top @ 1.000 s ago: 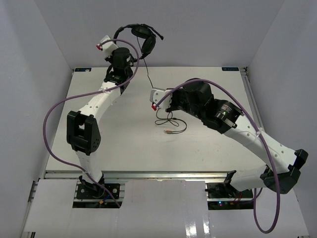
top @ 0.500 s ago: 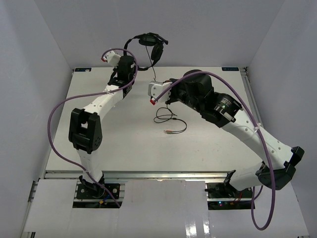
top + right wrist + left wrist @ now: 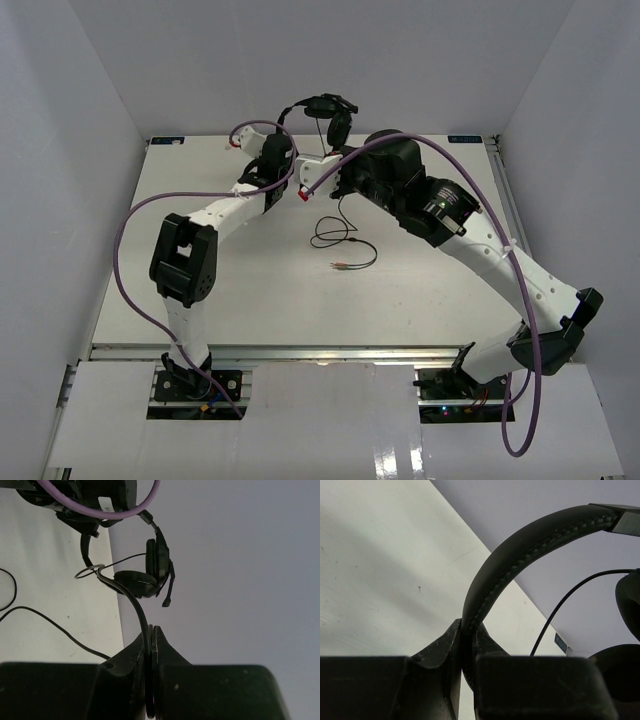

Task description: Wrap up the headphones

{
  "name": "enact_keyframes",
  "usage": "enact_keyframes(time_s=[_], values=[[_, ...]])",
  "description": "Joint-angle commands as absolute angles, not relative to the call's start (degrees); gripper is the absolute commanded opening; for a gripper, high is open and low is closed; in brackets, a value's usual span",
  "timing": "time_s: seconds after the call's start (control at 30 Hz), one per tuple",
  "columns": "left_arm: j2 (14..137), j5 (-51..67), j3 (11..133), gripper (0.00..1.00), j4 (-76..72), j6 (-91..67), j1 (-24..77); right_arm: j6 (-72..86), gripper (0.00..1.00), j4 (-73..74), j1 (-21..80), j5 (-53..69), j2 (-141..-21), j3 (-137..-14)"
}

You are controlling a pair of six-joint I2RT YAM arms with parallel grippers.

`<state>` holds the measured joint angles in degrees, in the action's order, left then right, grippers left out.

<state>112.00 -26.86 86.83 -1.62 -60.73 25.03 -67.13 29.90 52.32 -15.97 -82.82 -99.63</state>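
1. Since a second ago, the left arm has swung the headphones [image 3: 325, 108] from about 11 o'clock to 12 o'clock over the table's far edge. The right arm has come up to meet it. The slack coil on the table hasn't moved.
2. The left gripper [image 3: 467, 635] is clamped on the headband, which stands edge-on between the jaws. The headset is held in the air, off the surface.
3. The right gripper [image 3: 151, 635] is pinched on the thin cable [image 3: 132, 600], at roughly 6 o'clock from the headset in the top view.
4. The cable runs from the earcups [image 3: 150, 570] through a small loop to the right jaws. The rest lies coiled near table centre, with the plugs [image 3: 345, 265] at the coil's 6 o'clock.
5. Step in hand, as I judge it, is winding the cable round the headset. Most of the length is not yet wrapped.
6. To do it well:
   - Keep the left grip fixed as the anchor and orbit the right gripper round the band.
   - Use light tension, so the cable neither slackens off the band nor pulls the headset crooked.
   - Stay clear of the boom mic [image 3: 169, 587], which looks like a snag point.
   - Feed the slack gradually.
7. The wrists are close together, and the purple robot cable [image 3: 117, 516] hangs right by the headset, so there's a tangle risk.
8. The table [image 3: 400, 300] is flat matte white. The plain grey walls [image 3: 100, 100] close in on three sides, tight at 12 o'clock.
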Motion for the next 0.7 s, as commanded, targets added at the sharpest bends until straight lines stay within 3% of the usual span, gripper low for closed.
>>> enact_keyframes(time_s=[0.0, 0.4, 0.67], values=[[110.44, -24.32, 87.51, 0.0, -5.46, -62.35, 25.95, -71.89, 0.08, 26.96, 50.99, -16.48, -82.67, -101.62], [106.25, -14.31, 73.47, 0.0, -16.48, -46.81, 28.05, -70.58, 0.08, 24.27, 42.15, -15.18, -82.89, -103.89], [106.51, -7.84, 71.82, 0.0, -18.88, -39.5, 28.12, -73.04, 0.08, 27.86, 40.69, -11.61, -82.56, -102.05]])
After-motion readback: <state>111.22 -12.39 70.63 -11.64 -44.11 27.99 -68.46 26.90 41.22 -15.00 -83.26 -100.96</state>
